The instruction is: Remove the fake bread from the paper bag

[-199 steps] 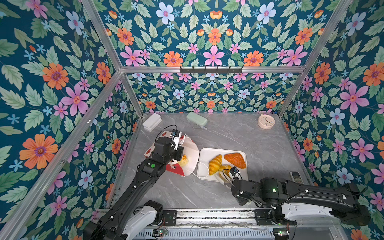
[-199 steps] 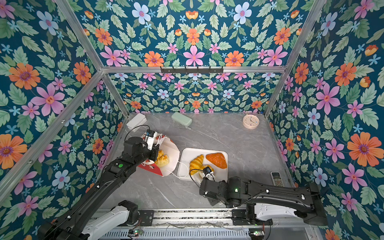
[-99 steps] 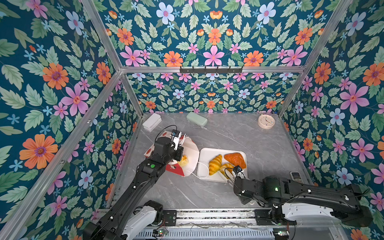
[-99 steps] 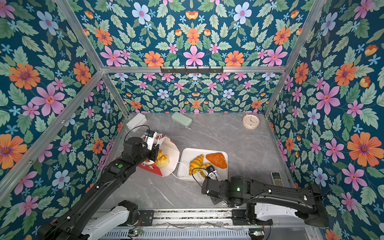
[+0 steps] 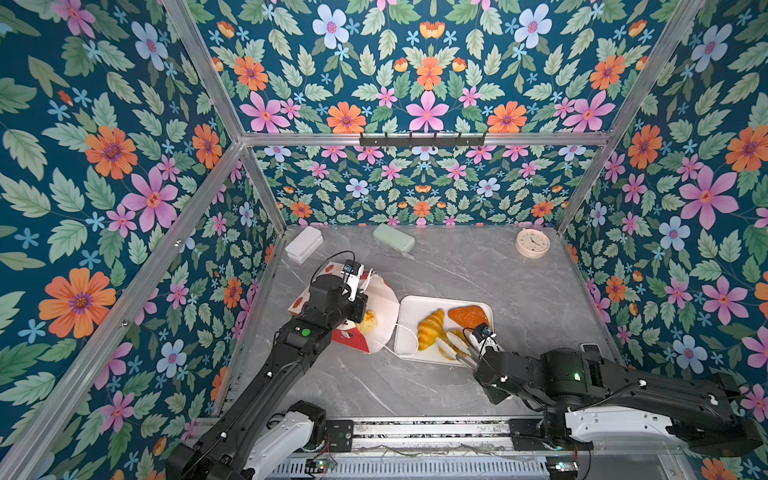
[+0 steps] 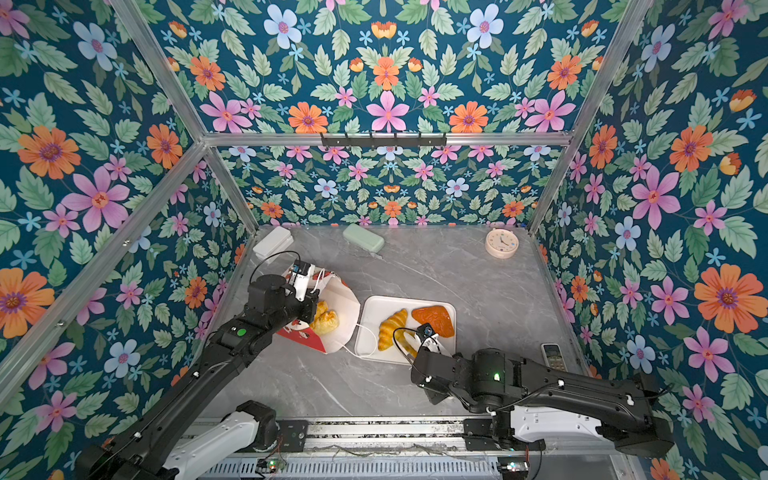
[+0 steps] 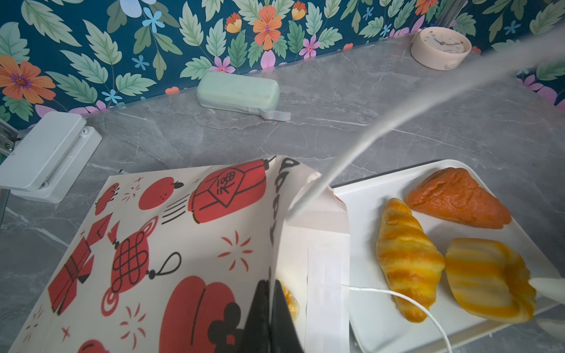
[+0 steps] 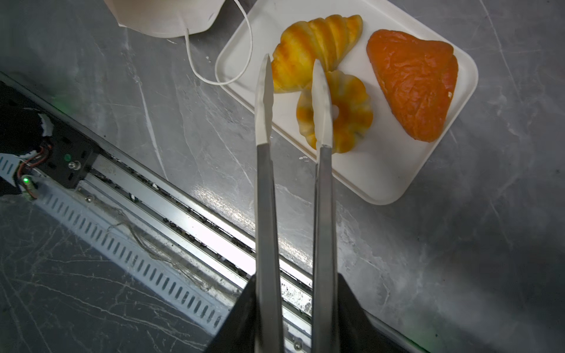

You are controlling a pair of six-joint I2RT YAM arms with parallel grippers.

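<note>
Left claw point(image 7: 269, 288) pinches the rim of the red-printed white paper bag point(image 7: 146, 244); my right claw point(image 8: 298, 305) clamps steel tongs point(image 8: 265, 198), tips parted at a striped yellow ring bun point(image 8: 351, 113).

Left wrist view: left gripper point(image 7: 270, 285) pinched on the paper bag point(image 7: 183, 244) rim, its fingers running off my lower edge. Behind them I get only a sliver of fake bread point(image 7: 289, 301). Cord handle point(image 7: 397, 117) is a blurred streak.

Right wrist view: tongs point(image 8: 266, 214) cut off below, one tip covering part of the ring bun point(image 8: 351, 113).

From above: dark handset point(image 6: 551, 354) half under the right arm. I can't read the clock point(image 5: 532, 243) face.
</note>
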